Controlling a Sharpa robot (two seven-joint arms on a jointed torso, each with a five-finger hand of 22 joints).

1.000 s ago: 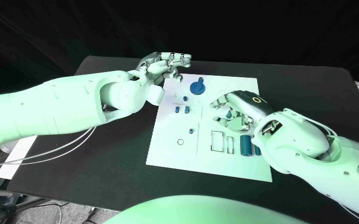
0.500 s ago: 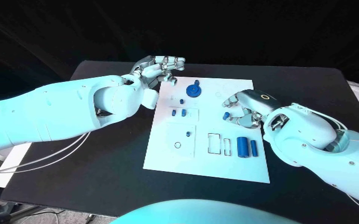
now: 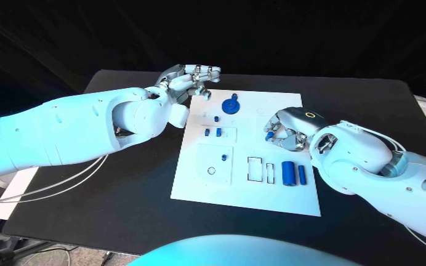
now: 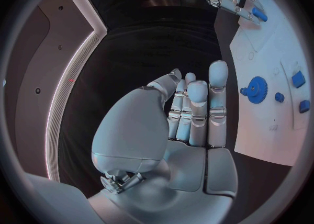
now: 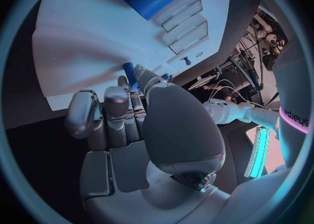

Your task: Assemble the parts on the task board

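Observation:
The white task board [image 3: 244, 186] lies in the middle of the black table. My right hand [image 3: 289, 132] hovers over the board's right side and pinches a small blue part [image 3: 269, 135] between thumb and fingertip; the part [image 5: 130, 72] also shows in the right wrist view. My left hand [image 3: 190, 82] hangs at the board's far left corner, fingers side by side and holding nothing [image 4: 191, 113]. A blue gear [image 3: 233, 106] sits near the board's far edge. Two blue cylinders [image 3: 289, 172] lie at the near right. Small blue pieces [image 3: 212, 133] stand at the middle left.
Rectangular slots [image 3: 255, 167] and a small ring [image 3: 211, 170] mark the board's near half. Bare black table [image 3: 133, 186] lies on both sides of the board. White cables [image 3: 53, 186] trail under my left arm.
My right hand's fingers have drawn in closer around the small blue part. The left hand has stayed at the board's corner. The camera has shifted.

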